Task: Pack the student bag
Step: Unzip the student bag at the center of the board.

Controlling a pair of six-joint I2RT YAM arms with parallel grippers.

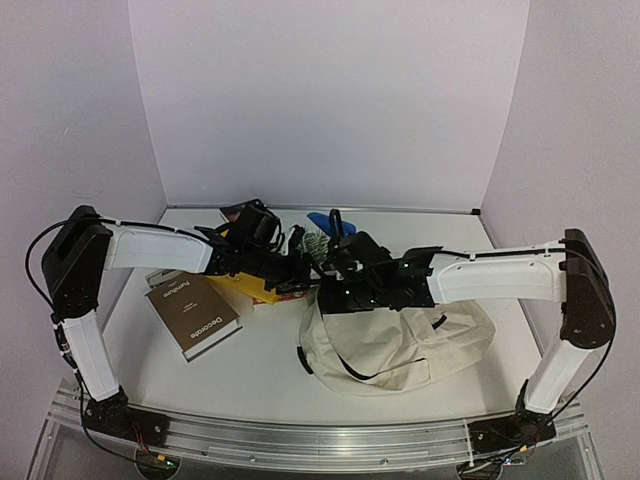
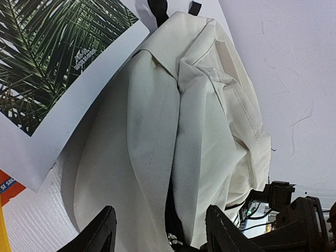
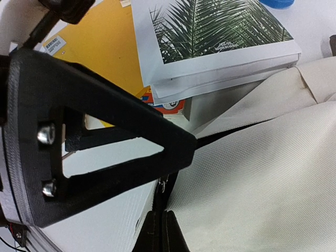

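Lying centre-right on the table (image 1: 260,350), the bag (image 1: 400,345) ran lengthwise straight ahead of the left gripper (image 2: 161,210), jaws spread (zip (image 2: 169,197) between them), the right gripper (image 3: 160,220) pressed together alongside.

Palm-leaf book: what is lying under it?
A yellow book and something orange stick out from under the palm-leaf book; whatever else lies beneath is covered.

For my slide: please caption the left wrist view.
The left gripper, jaws apart, hovers over the student bag beside a palm-leaf book.
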